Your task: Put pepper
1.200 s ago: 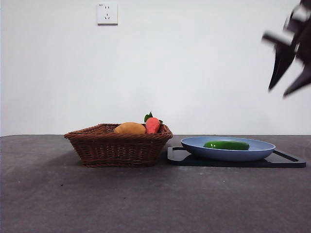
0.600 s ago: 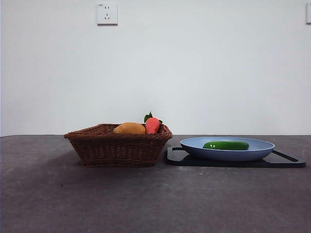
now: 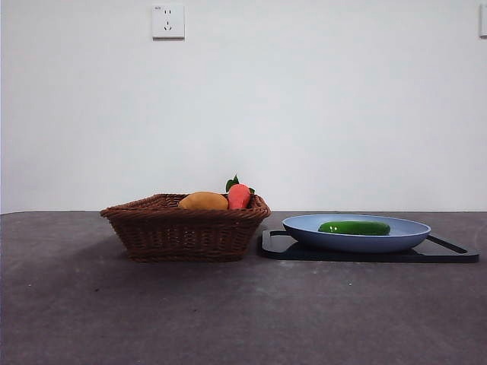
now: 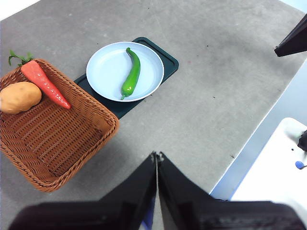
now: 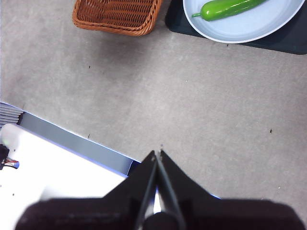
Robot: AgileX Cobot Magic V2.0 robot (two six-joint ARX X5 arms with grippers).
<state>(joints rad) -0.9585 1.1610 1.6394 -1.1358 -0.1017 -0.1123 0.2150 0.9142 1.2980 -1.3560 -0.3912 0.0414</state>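
Front view, glossy curved pepper (image 3: 354, 227), smooth plate (image 3: 411, 236)

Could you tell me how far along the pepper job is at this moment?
Done, by the look of it: the pepper lies on the blue plate, which sits on the dark tray. In hand: nothing; the left gripper and right gripper are shut, empty and away from it. Nothing visibly remains.

the pepper (image 4: 131, 74) is glossy dark green, on a pale blue plate (image 4: 105, 72) over a black tray (image 4: 169, 61). the basket (image 3: 183, 232) is brown woven wicker, holding a red-orange vegetable (image 4: 44, 83) with green leaves and a yellow-orange fruit (image 4: 19, 97). the bench (image 3: 243, 312) is mottled dark grey; the wall (image 3: 304, 99) white.
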